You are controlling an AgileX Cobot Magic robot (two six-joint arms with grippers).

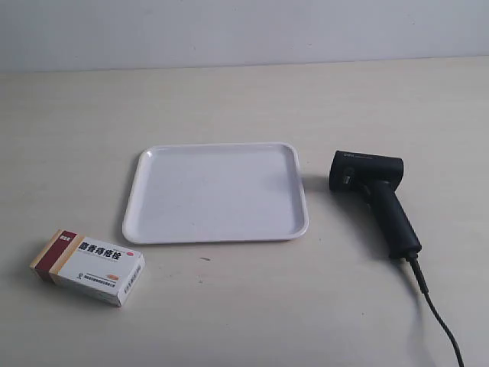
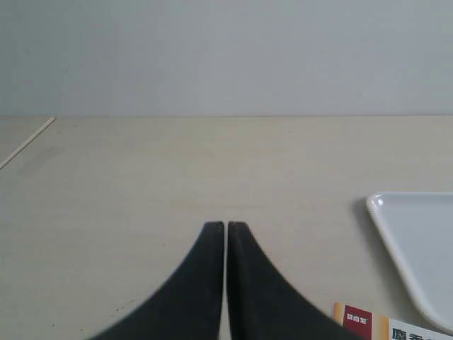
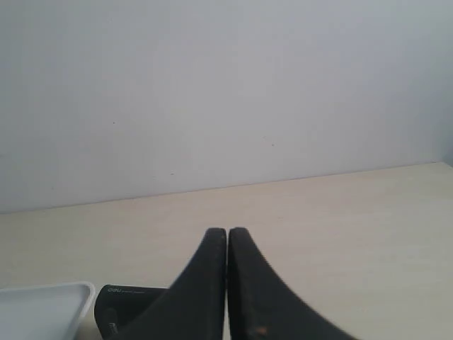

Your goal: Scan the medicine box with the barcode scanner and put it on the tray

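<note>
The white medicine box with a dark red and tan end lies flat on the table, near the front in the exterior view's left. The empty white tray lies in the middle. Right of it lies the black barcode scanner, head toward the tray, cable trailing to the front. No arm shows in the exterior view. My left gripper is shut and empty above the table; the medicine box and tray show at that view's edge. My right gripper is shut and empty, with the scanner and a tray corner behind it.
A pale wooden table carries everything, with a plain grey wall behind it. The scanner's black cable runs off the front edge of the exterior view.
</note>
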